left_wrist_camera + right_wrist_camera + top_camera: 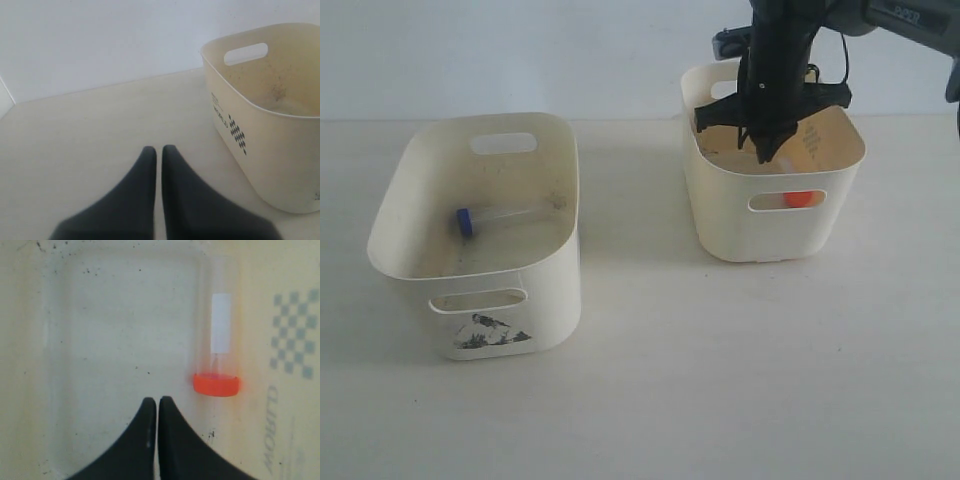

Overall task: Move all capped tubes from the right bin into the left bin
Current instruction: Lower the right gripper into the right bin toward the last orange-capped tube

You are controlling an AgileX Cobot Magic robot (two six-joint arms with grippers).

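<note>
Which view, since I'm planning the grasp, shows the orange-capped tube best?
The right wrist view: the orange-capped tube lies whole on the right bin's floor. The exterior view shows mainly its cap through a handle slot; the left wrist view, nothing.

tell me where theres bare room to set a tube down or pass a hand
Widest: the bare table in front of the left bin and right bin, plus the strip between them. In the left bin, the floor around the blue-capped tube is free. Crowded: the right bin, holding the right gripper and orange-capped tube.
</note>
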